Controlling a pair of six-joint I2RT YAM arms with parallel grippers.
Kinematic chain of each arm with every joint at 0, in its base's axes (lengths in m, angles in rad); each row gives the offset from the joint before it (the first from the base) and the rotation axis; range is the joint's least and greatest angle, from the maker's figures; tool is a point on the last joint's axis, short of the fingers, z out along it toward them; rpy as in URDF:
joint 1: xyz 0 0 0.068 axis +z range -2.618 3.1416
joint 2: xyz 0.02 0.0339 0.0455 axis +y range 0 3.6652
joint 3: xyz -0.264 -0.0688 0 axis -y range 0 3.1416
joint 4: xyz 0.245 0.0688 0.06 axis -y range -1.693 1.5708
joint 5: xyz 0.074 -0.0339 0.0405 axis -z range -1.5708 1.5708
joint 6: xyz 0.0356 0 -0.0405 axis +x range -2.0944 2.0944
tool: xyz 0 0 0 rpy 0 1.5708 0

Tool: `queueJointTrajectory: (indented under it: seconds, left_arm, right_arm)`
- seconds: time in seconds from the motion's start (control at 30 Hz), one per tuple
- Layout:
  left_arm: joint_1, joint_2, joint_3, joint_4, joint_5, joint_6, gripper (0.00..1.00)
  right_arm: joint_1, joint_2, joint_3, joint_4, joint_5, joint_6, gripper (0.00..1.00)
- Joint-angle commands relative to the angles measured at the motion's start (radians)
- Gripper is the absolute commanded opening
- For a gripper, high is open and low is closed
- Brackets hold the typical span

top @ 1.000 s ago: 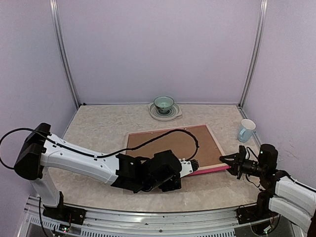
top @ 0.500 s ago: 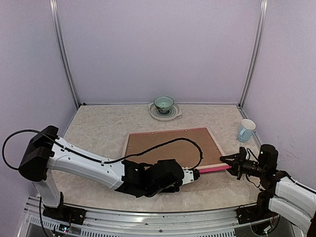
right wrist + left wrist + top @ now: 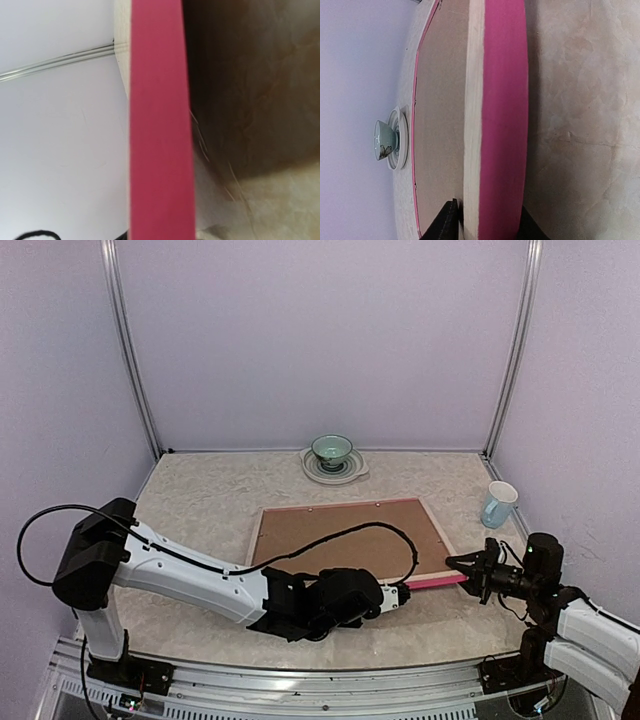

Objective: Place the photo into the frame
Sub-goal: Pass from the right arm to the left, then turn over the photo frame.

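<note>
you'll see the frame (image 3: 502, 125) is bright pink on its face, with a pale wood-coloured edge. the backing board (image 3: 300, 525) is plain mid brown. your table (image 3: 220, 495) is beige with faint marbling, the walls (image 3: 320, 340) lilac. the bowl (image 3: 331, 449) is pale green with a dark motif, the mug (image 3: 498, 504) light blue, the arms (image 3: 190, 575) white with black joints.

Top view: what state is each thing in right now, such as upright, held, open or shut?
Frame: back side up, near edge at both grippers.
Backing board: flat inside the frame.
Bowl: upright on its saucer, untouched.
Mug: upright, standing alone.
Left gripper: fingers either side of the frame's near edge; grip unclear.
Right gripper: shut on the frame's near right corner.
Photo: not visible.
</note>
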Motion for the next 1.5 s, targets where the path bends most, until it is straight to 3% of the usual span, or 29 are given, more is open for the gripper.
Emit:
queueJointTrajectory:
  seconds: [0.0, 0.2, 0.3, 0.4, 0.5, 0.57, 0.77, 1.0, 1.3, 1.47]
  left_arm:
    - [-0.009, 0.018, 0.025, 0.014, -0.011, 0.012, 0.27]
    - [-0.011, 0.015, 0.035, 0.012, -0.022, 0.009, 0.02]
    - [-0.01, 0.013, 0.051, 0.008, -0.029, 0.006, 0.0]
    - [-0.01, 0.005, 0.072, 0.0, -0.03, 0.0, 0.0]
    - [-0.003, -0.005, 0.109, -0.043, -0.016, -0.028, 0.0]
    - [0.006, -0.008, 0.144, -0.082, -0.007, -0.063, 0.0]
    - [0.038, -0.02, 0.265, -0.203, 0.005, -0.182, 0.0]
    - [0.048, -0.007, 0.437, -0.363, -0.025, -0.262, 0.0]
    - [0.064, 0.04, 0.671, -0.561, -0.052, -0.382, 0.0]
    - [0.076, 0.023, 0.704, -0.594, -0.031, -0.412, 0.0]
  right_arm:
    - [-0.002, -0.02, -0.004, 0.042, 0.03, 0.025, 0.18]
    - [-0.002, -0.037, -0.004, 0.033, 0.028, 0.031, 0.21]
    - [-0.002, -0.041, -0.003, 0.033, 0.025, 0.03, 0.29]
    - [-0.002, -0.041, 0.007, 0.027, 0.025, 0.017, 0.51]
    - [-0.004, -0.034, 0.04, -0.023, 0.035, -0.033, 0.84]
    - [-0.005, -0.024, 0.093, -0.11, 0.06, -0.113, 0.98]
    - [-0.004, -0.05, 0.223, -0.368, 0.194, -0.259, 0.99]
    - [-0.004, -0.088, 0.33, -0.555, 0.341, -0.339, 0.99]
    - [-0.004, -0.116, 0.387, -0.66, 0.45, -0.363, 0.99]
    - [-0.004, -0.153, 0.424, -0.72, 0.54, -0.362, 0.99]
